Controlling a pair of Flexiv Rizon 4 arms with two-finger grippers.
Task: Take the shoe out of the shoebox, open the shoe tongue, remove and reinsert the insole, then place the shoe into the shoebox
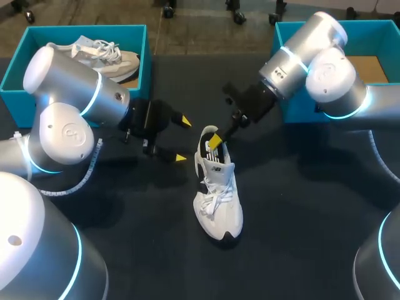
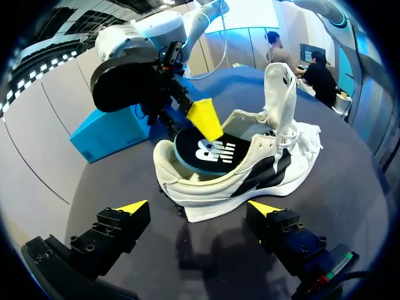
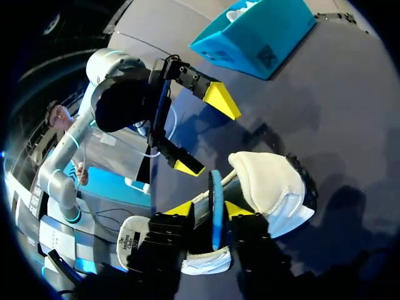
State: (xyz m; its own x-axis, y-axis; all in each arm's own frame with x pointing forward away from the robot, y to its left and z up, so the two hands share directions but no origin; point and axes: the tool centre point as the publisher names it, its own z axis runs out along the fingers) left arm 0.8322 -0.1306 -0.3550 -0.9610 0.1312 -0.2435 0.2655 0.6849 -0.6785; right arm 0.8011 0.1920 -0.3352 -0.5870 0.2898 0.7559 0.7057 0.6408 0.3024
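A white shoe with black side marks lies on the dark table, toe toward me. Its tongue stands pulled up. The black insole with a blue edge sticks up out of the heel opening. My right gripper is at the heel, the insole's edge between its fingers. One fingertip lies against it, and a narrow gap shows on the other side. My left gripper hangs wide open just left of the heel, touching nothing; the shoe lies ahead of that gripper.
A teal shoebox at the back left holds another pale shoe. A second teal shoebox at the back right sits partly behind my right arm, its cardboard floor showing. Bare table lies in front of the shoe.
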